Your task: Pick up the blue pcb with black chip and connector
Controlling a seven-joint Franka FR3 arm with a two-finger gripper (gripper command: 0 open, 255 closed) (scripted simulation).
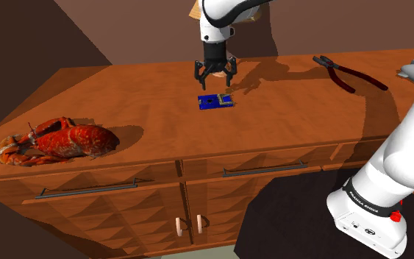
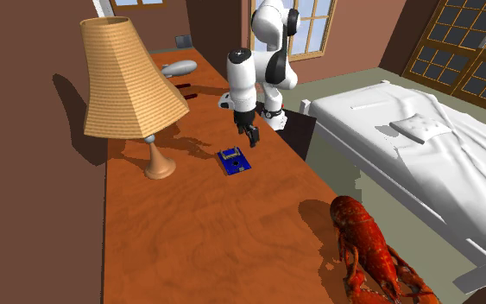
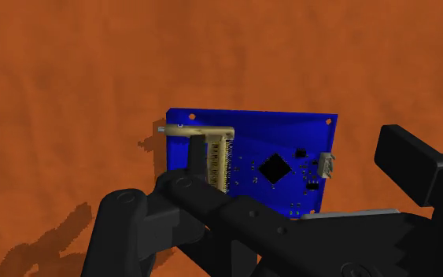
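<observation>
My shoulder camera looks down over the wooden countertop [image 1: 124, 88] from beside my arm [image 1: 407, 140]. My second camera faces that arm along the countertop, from the end near the lobster [image 2: 370, 250]. Both share the blue board [image 1: 215, 101]; my wrist camera looks close down onto it.

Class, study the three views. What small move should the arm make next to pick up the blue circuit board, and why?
Probably shift the claw slightly toward the board's connector end. Its fingers stand apart above the blue board, which lies flat on the wooden top. In the wrist view the left finger is over that end and only the right one is clear, so a short shift should bring them outside the board's edges.
</observation>
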